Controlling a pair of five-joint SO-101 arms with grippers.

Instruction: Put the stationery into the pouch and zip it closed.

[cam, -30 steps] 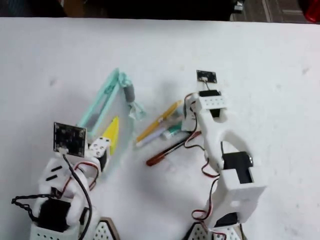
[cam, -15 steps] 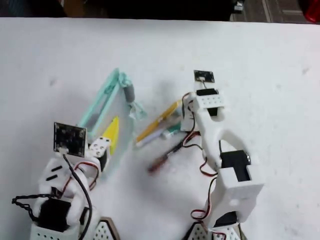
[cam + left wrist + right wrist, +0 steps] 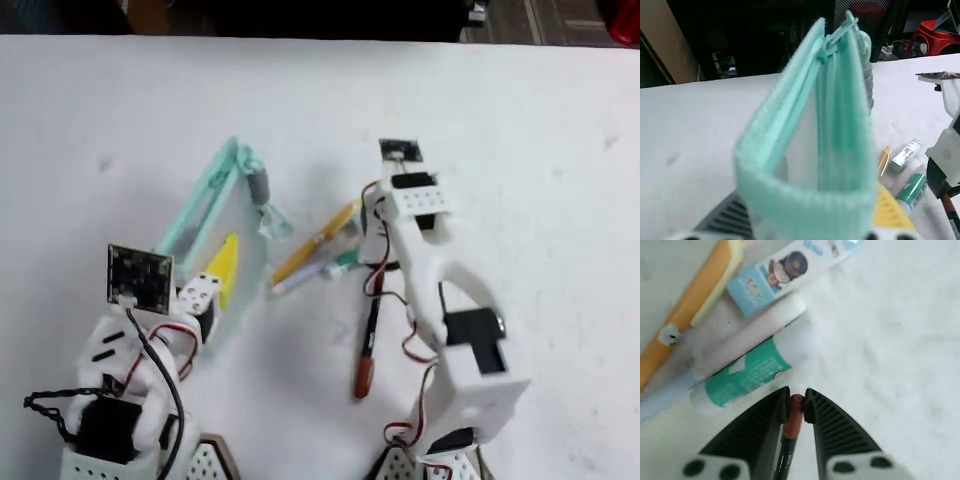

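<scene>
The mint-green pouch (image 3: 203, 214) stands on its edge at the left, mouth open. My left gripper (image 3: 227, 277) is shut on its near end; in the left wrist view the pouch (image 3: 826, 125) rises just in front, with my yellow finger (image 3: 891, 208) beside it. My right gripper (image 3: 795, 392) is shut on the tip of a red pen (image 3: 791, 426). From the high view the right gripper (image 3: 372, 238) is by the stationery pile, and the red pen (image 3: 367, 340) points toward the table's front. An orange pen (image 3: 318, 240), a green-labelled stick (image 3: 747, 375) and a small blue eraser (image 3: 769, 282) lie loose.
A grey zip pull (image 3: 260, 185) hangs at the pouch's far end. The white table (image 3: 520, 150) has free room at the right and back. Both arm bases stand at the front edge. The pile lies between the pouch and my right arm.
The red pen swung from lying diagonally beside the pile to pointing toward the table's front, held by its end. My right gripper shifted slightly left. The left arm and pouch stayed still.
</scene>
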